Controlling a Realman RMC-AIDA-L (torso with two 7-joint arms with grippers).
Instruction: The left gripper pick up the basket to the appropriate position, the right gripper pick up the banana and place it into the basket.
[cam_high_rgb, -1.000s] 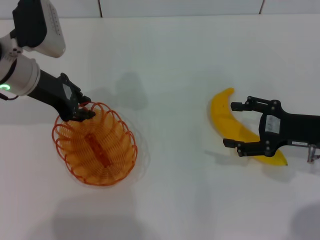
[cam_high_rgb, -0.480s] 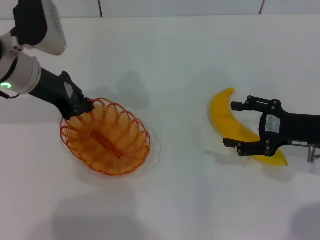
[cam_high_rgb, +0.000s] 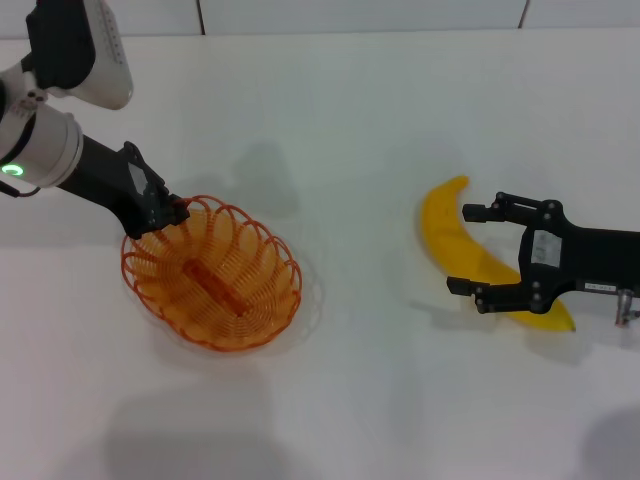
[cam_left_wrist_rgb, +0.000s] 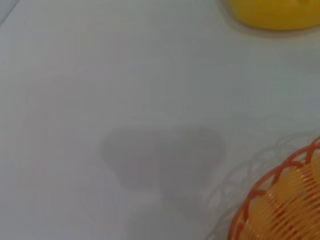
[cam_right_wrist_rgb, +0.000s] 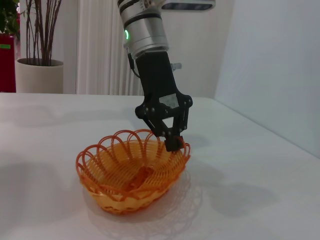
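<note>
Orange oval wire basket (cam_high_rgb: 212, 279) with looped rim sits on the white surface (cam_high_rgb: 350, 130) in the head view, on the robot's left. Left black two-fingered hand (cam_high_rgb: 165, 216) is pinched shut on the rim at the basket's far left edge. Long curved yellow banana (cam_high_rgb: 480, 255) lies on the right, well apart from the basket. Right black hand with white label (cam_high_rgb: 477, 250) hangs over the banana, fingers spread wide, one on either side of it; contact cannot be judged.

Left wrist view: part of the basket rim (cam_left_wrist_rgb: 280, 200) and one yellow banana end (cam_left_wrist_rgb: 275, 12) on the bare surface.

Right wrist view: left hand (cam_right_wrist_rgb: 170, 140) clamps the basket (cam_right_wrist_rgb: 132, 172) rim; basket base rests on the surface.
</note>
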